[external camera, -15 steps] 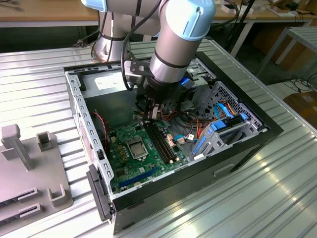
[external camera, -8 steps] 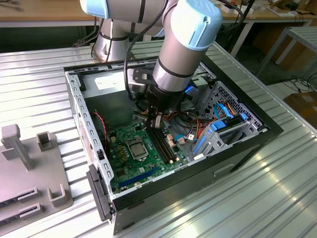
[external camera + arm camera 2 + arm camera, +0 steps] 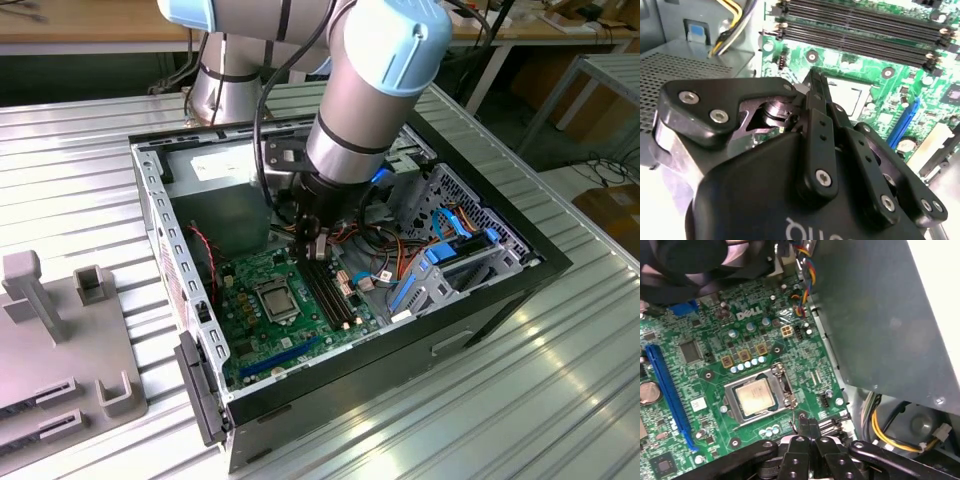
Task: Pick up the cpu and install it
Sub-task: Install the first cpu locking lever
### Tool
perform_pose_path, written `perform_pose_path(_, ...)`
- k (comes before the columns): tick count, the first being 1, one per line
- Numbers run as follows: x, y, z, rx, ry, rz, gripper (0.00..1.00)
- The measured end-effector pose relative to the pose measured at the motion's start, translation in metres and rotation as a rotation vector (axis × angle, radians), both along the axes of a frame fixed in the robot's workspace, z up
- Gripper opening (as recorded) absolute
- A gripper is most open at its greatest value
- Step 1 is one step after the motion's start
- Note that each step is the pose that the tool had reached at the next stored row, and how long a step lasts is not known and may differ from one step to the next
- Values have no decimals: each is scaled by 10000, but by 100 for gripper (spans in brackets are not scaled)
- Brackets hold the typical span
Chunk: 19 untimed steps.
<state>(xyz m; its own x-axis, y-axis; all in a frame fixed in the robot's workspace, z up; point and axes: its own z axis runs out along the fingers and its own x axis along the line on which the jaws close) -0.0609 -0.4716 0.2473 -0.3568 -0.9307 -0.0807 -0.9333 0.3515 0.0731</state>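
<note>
The cpu (image 3: 755, 396) is a small square chip with a pale silver face. It lies flat inside the socket's metal frame (image 3: 785, 387) on the green motherboard (image 3: 710, 345). In the exterior view the cpu (image 3: 275, 297) sits mid-board inside the open computer case. My gripper (image 3: 315, 250) hangs just above the board, beside the socket on the side of the memory slots (image 3: 330, 295). Its fingers (image 3: 803, 424) are pressed together, apart from the chip, with nothing seen between them. In the second wrist view the fingertips (image 3: 816, 82) point toward the socket (image 3: 852, 95).
The black case wall (image 3: 400, 340) rings the board. A grey power supply (image 3: 220, 190) stands at the back, and a blue drive cage (image 3: 440, 270) with cables is at the exterior view's right. A fan (image 3: 705, 255) and blue slot (image 3: 667, 390) border the socket. A grey fixture (image 3: 60, 340) lies outside.
</note>
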Motion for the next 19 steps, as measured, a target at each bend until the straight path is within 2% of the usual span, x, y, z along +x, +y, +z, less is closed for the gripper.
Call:
perform_pose_path(1,0,-39,1,-1,1,1,11)
perform_pose_path(9,0,-204,-1,0,0,28,11)
perform_pose_path(12,-1,-210,-13,-1,0,186,11)
perform_pose_path(16,-3,-214,-21,-3,-1,584,11)
perform_pose_path(19,-3,-218,-28,0,-2,1132,11)
